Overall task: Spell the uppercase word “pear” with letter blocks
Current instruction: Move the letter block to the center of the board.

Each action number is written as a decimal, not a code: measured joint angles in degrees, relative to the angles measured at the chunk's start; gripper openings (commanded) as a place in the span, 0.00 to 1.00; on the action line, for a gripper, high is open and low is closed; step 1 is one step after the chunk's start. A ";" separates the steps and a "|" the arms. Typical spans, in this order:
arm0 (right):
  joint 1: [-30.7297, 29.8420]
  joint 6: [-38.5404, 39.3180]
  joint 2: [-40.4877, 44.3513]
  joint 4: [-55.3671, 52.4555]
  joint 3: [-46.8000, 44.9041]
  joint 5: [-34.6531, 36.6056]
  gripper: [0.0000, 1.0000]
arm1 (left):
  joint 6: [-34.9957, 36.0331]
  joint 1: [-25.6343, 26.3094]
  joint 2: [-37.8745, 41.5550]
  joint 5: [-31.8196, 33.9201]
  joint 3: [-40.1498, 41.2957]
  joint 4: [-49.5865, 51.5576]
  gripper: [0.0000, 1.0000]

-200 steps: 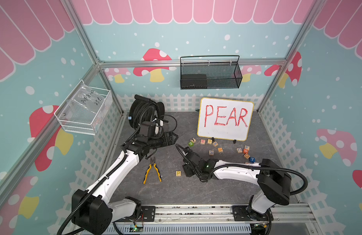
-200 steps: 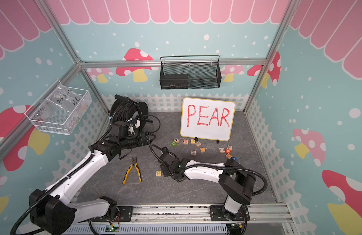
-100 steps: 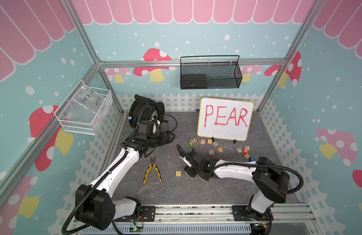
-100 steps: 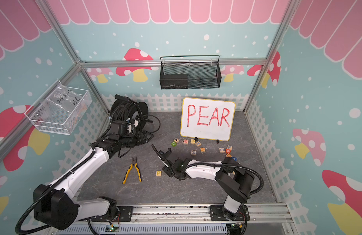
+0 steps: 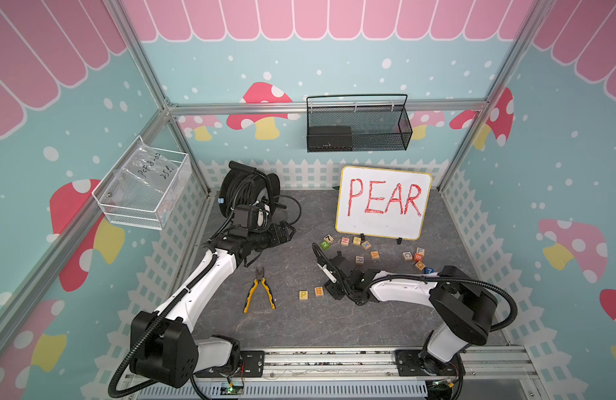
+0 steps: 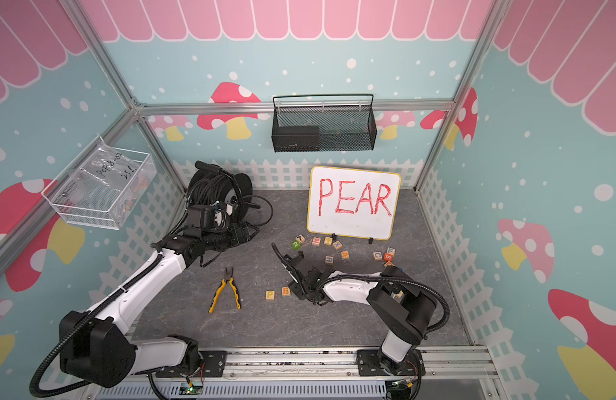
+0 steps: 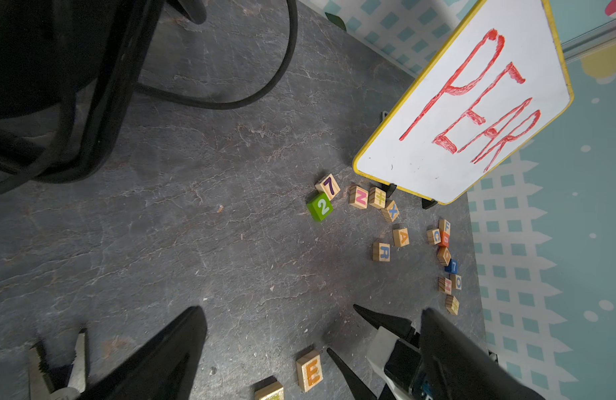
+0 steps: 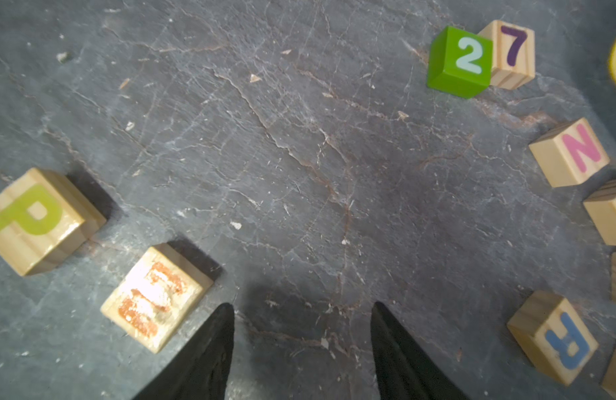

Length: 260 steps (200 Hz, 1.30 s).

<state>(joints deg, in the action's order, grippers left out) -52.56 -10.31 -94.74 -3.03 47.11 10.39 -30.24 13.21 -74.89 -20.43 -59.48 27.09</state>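
The letter blocks lie on the grey floor. The yellow P [image 5: 303,294] [image 6: 270,295] and the orange-red E [image 5: 319,291] [image 6: 286,291] sit side by side near the front middle. The blue R [image 5: 359,259] [image 8: 556,337] and the orange A [image 5: 374,255] [image 7: 401,237] lie farther back, below the whiteboard. My right gripper [image 5: 329,277] [image 8: 302,305] is low over the floor just right of the E [image 8: 157,298]. It is open with only bare floor between its fingers. My left gripper [image 5: 282,235] [image 7: 312,309] hovers open near the cable reel, holding nothing.
Yellow-handled pliers [image 5: 259,294] lie left of the P. A whiteboard [image 5: 382,202] with PEAR in red stands at the back. Other cubes, among them 2 [image 8: 460,62], 7 [image 8: 511,53] and N [image 8: 573,152], line its foot. Several more [image 5: 417,258] cluster right. A black cable reel [image 5: 247,187] stands back left.
My right gripper has drawn back to the right, uncovering the E block beside the P. The left arm has pulled back slightly toward the reel.
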 measured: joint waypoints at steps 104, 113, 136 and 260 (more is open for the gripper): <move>0.00 -2.56 -1.11 2.71 -0.02 -4.55 0.64 | -0.04 -0.46 0.00 -0.28 0.00 0.00 0.98; 0.00 -3.02 -1.11 2.80 -0.02 -4.94 0.64 | -0.04 -0.46 0.00 -0.28 0.00 0.00 0.98; -0.04 -4.22 -1.11 3.08 -0.13 -5.60 0.63 | -0.24 -0.44 0.00 -0.44 0.00 0.00 0.98; -1.40 -10.78 -0.83 1.84 -2.14 -5.55 0.62 | -0.87 -0.46 0.00 -1.31 0.00 -0.02 0.98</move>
<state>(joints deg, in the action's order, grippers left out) -53.95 -21.08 -95.57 -1.19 44.97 4.84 -31.11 12.75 -74.89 -21.74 -59.48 27.07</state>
